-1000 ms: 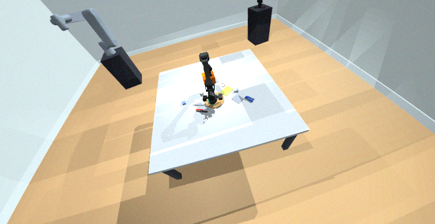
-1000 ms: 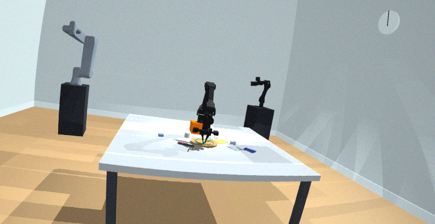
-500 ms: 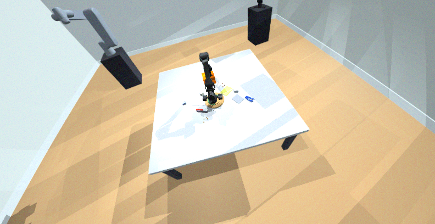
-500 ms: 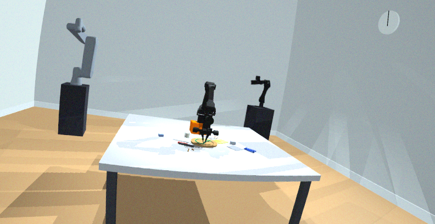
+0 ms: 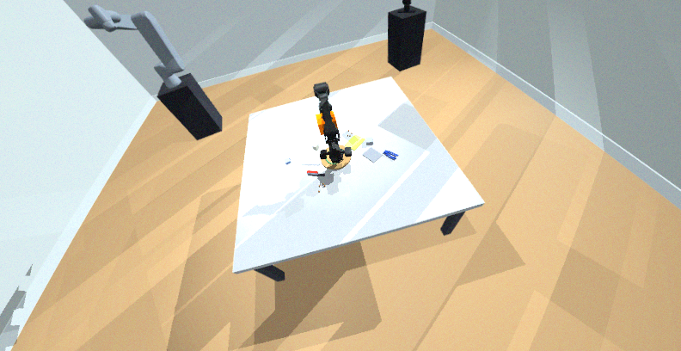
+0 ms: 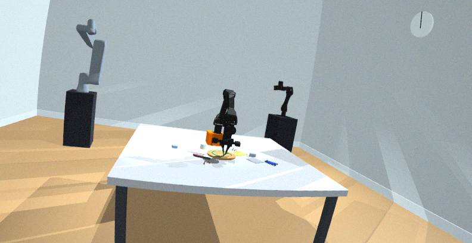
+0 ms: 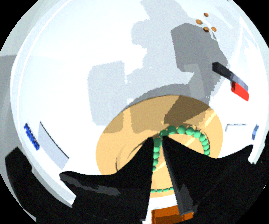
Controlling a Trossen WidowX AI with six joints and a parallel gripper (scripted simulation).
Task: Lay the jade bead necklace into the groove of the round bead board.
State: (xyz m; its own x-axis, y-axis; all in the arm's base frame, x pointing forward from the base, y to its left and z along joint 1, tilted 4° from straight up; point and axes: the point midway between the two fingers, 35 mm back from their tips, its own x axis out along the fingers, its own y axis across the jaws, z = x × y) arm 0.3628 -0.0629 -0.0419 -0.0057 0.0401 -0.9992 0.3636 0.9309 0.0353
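The round wooden bead board (image 5: 345, 163) (image 6: 233, 157) (image 7: 145, 112) lies flat on the table under my gripper. The jade bead necklace (image 7: 187, 130) is a string of green beads over the board's right part in the wrist view. It bends round from the fingertips to the right and back toward the board's near edge. Part of the groove shows without beads at the left. My gripper (image 6: 224, 155) (image 7: 158, 140) points down, low over the board, shut on the necklace where the beads run between the fingertips. The fingers hide part of the necklace and groove.
An orange block (image 5: 319, 124) (image 6: 211, 138) (image 7: 171, 215) is behind the board. A red and black tool (image 5: 312, 173) (image 7: 240, 91) and small brown pieces (image 7: 199, 21) lie in front. A yellow sheet (image 5: 354, 142), a grey slab (image 5: 372, 155) and a blue object (image 5: 390, 155) lie to the right.
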